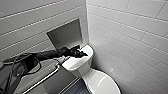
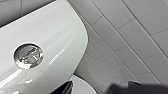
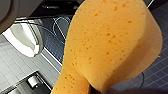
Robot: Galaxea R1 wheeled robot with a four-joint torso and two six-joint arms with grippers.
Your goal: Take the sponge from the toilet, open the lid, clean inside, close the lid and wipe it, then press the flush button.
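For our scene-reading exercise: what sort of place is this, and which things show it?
Most likely a bathroom: a white toilet with a round flush button on its tank, tiled walls, and what looks like a grab rail beside it.

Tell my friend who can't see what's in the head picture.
The robot's left gripper hangs over the tank of a white toilet with its lid shut. Around it are tiled walls, a square wall niche and a metal grab bar.

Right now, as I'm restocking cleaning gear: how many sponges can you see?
1: an orange sponge close before the right wrist camera, blue floor behind it. Others may be hidden.
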